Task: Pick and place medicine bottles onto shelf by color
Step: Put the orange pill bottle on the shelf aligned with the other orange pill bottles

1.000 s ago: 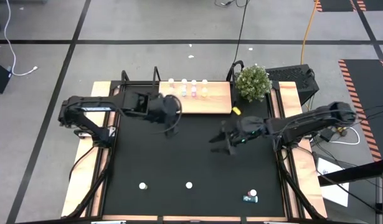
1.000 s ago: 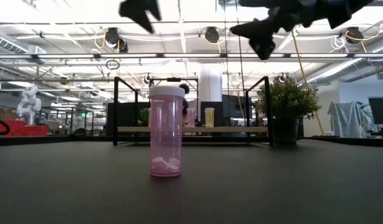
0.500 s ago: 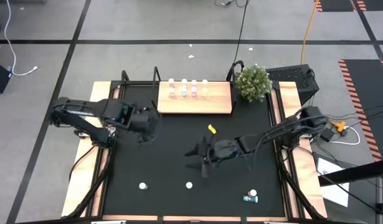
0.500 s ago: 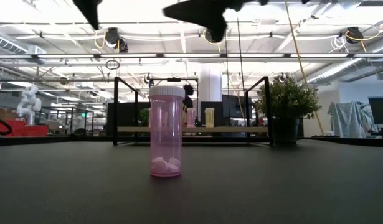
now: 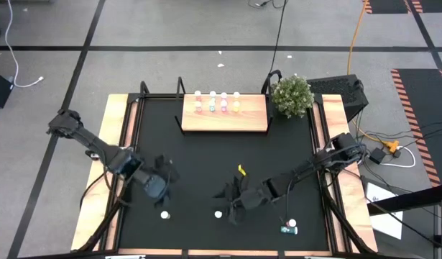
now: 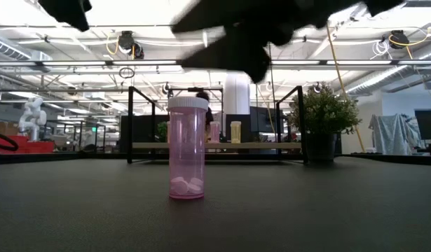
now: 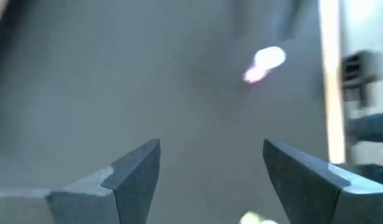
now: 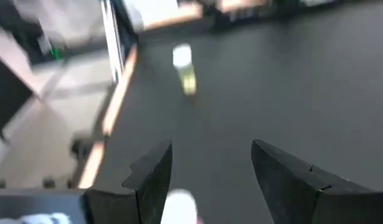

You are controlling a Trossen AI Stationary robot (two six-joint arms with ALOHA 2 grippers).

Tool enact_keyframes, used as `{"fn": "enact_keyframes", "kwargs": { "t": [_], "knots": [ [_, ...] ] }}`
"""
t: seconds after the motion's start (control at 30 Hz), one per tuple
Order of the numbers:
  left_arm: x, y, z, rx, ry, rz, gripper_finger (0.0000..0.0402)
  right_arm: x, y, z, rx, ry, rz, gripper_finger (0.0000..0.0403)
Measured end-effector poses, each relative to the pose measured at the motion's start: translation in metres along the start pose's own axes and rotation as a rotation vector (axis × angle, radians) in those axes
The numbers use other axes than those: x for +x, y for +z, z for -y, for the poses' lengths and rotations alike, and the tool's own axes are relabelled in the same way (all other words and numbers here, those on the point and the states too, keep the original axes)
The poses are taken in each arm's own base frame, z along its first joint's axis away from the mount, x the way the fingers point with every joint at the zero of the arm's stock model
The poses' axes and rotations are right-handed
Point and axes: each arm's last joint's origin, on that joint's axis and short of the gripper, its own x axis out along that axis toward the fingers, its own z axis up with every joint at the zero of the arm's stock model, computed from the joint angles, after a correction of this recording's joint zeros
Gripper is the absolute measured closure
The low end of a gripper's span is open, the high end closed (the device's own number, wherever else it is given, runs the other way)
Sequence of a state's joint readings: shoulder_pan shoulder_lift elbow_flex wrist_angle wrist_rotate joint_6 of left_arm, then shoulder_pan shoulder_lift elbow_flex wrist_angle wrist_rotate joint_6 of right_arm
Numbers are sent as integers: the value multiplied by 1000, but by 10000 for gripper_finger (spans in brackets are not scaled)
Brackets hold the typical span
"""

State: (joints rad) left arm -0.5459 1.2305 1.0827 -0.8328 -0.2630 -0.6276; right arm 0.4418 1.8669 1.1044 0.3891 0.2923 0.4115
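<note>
- The right gripper (image 5: 231, 205) is open and empty, just beside a pink bottle (image 5: 218, 214) standing on the table (image 5: 206, 165). A sideways bump could tip it and make it roll.
- The left gripper (image 5: 157, 188) is open and empty too, near another bottle (image 5: 164, 214).
- A yellow bottle (image 5: 242, 170) stands near the left gripper.
- The shelf (image 5: 224, 115) is far off with four bottles on it.

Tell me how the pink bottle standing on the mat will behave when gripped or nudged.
The pink bottle stands upright, tall and narrow, so a nudge near its white cap would probably tip it. Its round body would then likely roll across the mat. It looks nearly empty, a few pills at the bottom, so it is probably light.
</note>
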Motion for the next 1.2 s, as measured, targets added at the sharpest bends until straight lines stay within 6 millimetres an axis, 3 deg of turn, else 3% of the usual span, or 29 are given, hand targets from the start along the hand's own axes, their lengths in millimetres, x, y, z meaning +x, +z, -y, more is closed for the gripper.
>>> {"fn": "enact_keyframes", "kwargs": {
  "t": [0.13,0.33,0.5,0.63,0.7,0.8,0.97,1.2],
  "knots": [
    [30,-3,22,52,-154,177,117,-6,-24,-8,-25,-33,-178,188],
    [61,-12,26,21,-183,223,117,-13,-43,-20,-44,-35,-273,188],
    [74,-16,27,33,-152,193,117,-15,-51,-18,-93,-36,-295,188],
    [84,-18,28,116,-127,174,117,-16,-71,-2,-102,-84,-359,188],
    [87,-19,28,117,-121,165,117,-17,-76,5,-35,-110,-377,188],
    [87,-19,29,59,-128,166,117,-25,-68,4,74,-75,-380,188],
    [87,-18,29,65,-134,176,117,-54,-50,-8,59,-21,-396,188],
    [89,-9,22,118,-114,213,117,-124,-35,-16,-16,7,-607,188]
  ]
}}
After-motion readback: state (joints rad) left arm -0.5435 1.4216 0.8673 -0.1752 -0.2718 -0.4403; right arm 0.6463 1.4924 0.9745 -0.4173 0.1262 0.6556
